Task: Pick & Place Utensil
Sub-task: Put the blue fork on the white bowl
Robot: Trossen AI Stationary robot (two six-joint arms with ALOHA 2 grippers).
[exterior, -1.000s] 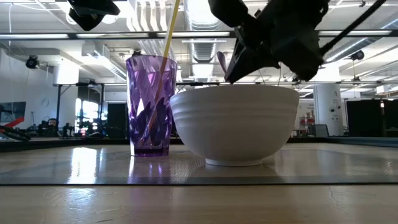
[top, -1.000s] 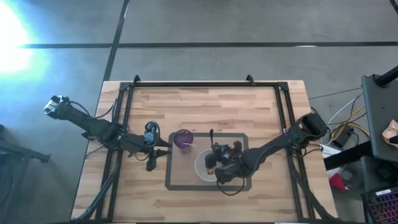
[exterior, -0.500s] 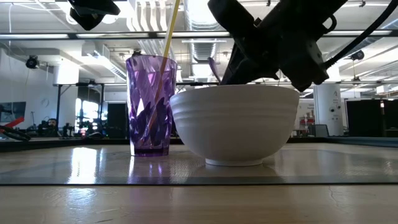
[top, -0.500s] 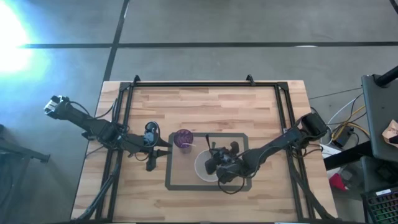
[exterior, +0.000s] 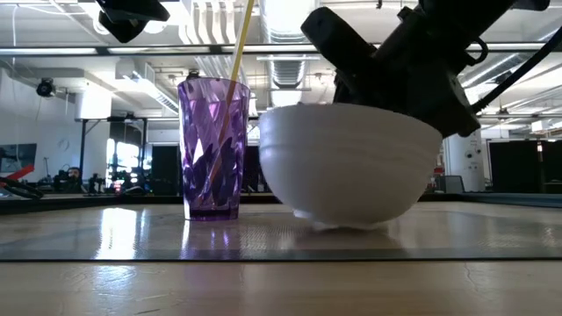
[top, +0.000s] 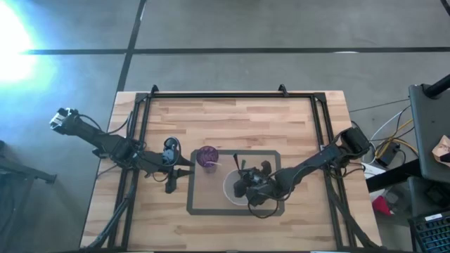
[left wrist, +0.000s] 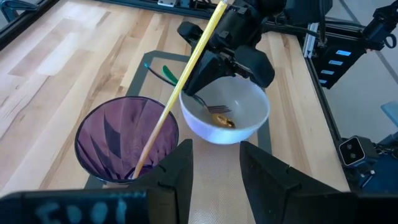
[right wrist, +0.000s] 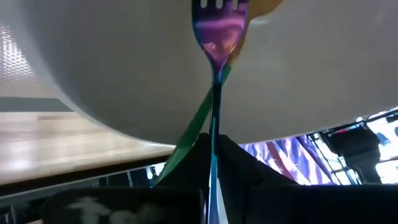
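Observation:
A white bowl (exterior: 351,162) stands tipped on the grey mat, its rim lower on the right. In the left wrist view the bowl (left wrist: 249,127) holds a small yellow-brown piece (left wrist: 222,121). My right gripper (top: 246,185) is over the bowl, shut on an iridescent purple-blue fork (right wrist: 217,31) whose tines reach into it. A purple cup (top: 207,157) with a yellow straw (left wrist: 180,81) stands left of the bowl. My left gripper (left wrist: 214,165) hovers open just left of the cup. My right gripper pinches the fork by its handle (right wrist: 213,127), which runs along between the two fingers. It comes slanting down from the table's right. The handle's teal-blue free end (left wrist: 166,73) sticks out behind the fingers. The tines (left wrist: 217,110) lie inside the tipped bowl.
The grey mat (top: 193,200) lies mid-table under cup and bowl. A black rail frame (top: 225,95) runs along the far edge and both sides. Bare wood shows on the far half of the table (top: 232,119).
My right gripper has moved down and slightly toward the near edge, bringing the fork's tines deeper into the bowl. The bowl has shifted a little to the right and tipped off its level stand, its right rim now lower. The left arm has kept still.

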